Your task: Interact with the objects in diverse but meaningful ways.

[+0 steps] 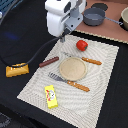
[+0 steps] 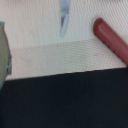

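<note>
My gripper hangs above the far edge of the striped placemat, holding nothing that I can see. Its fingers are too small and dark to tell whether they are open or shut. The red tomato lies just to its right in the exterior view. The dark brown sausage lies on the mat below it and also shows in the wrist view. The yellow block with red marks is at the mat's near edge. The orange-yellow bread loaf lies off the mat at the exterior view's left.
A round tan plate sits mid-mat, with an orange-handled knife behind it and an orange-handled fork in front. The knife blade shows in the wrist view. A grey pot stands at the back right. A black cable runs toward the loaf.
</note>
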Controlling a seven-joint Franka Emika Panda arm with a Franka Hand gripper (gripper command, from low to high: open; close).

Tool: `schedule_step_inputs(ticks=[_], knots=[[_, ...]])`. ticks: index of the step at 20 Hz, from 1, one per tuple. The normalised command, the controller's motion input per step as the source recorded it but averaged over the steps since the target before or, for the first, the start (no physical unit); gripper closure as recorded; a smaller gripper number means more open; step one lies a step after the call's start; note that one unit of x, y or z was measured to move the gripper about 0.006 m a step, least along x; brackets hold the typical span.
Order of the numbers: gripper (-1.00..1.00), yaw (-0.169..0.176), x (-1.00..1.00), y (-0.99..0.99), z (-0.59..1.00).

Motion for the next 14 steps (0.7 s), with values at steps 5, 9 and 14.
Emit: schedule_step_inputs(ticks=[5, 9, 14], knots=[[-1.0, 0.186, -0.3, -0.31, 0.0], [-1.0, 0.153, -0.36, -0.41, -0.02], [-1.0, 0.124, -0.47, -0.25, -0.12]])
